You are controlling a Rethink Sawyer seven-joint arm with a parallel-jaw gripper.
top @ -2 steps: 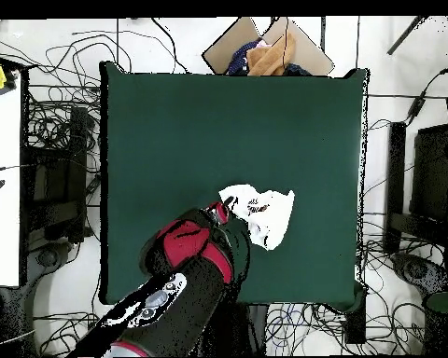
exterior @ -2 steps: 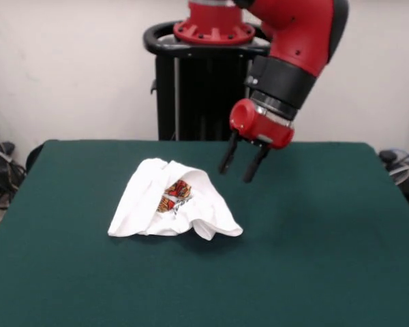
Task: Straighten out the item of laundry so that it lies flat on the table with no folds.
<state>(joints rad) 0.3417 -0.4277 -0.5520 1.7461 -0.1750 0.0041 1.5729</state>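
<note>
Front view: one T-shirt (exterior @ -2 steps: 174,208) on the table (exterior @ -2 steps: 313,231), left of centre, crumpled into a single heap. Folds all over; only a small patch of the red/yellow print shows in the middle, and a loose flap sticks out at the heap's lower right. One arm (exterior @ -2 steps: 293,54) comes down from above. One gripper (exterior @ -2 steps: 240,170) with two black fingers (exterior @ -2 steps: 228,155), spread apart with a clear gap and nothing between them. Tips hang just beside the shirt's upper right edge and look raised off the cloth; can't confirm contact from here.

Overhead view: the same single T-shirt (top @ -2 steps: 263,214) sits right of table (top @ -2 steps: 172,130) centre, toward the bottom edge, bunched up with the print facing up. The arm (top @ -2 steps: 186,256) enters from lower left and covers the gripper, so the fingers aren't readable here. Its red-black end sits right at the shirt's left edge. Off the table: one open cardboard box (top @ -2 steps: 265,51) with cloth in it at the top edge, and cables (top @ -2 steps: 50,112) on the floor all round.
</note>
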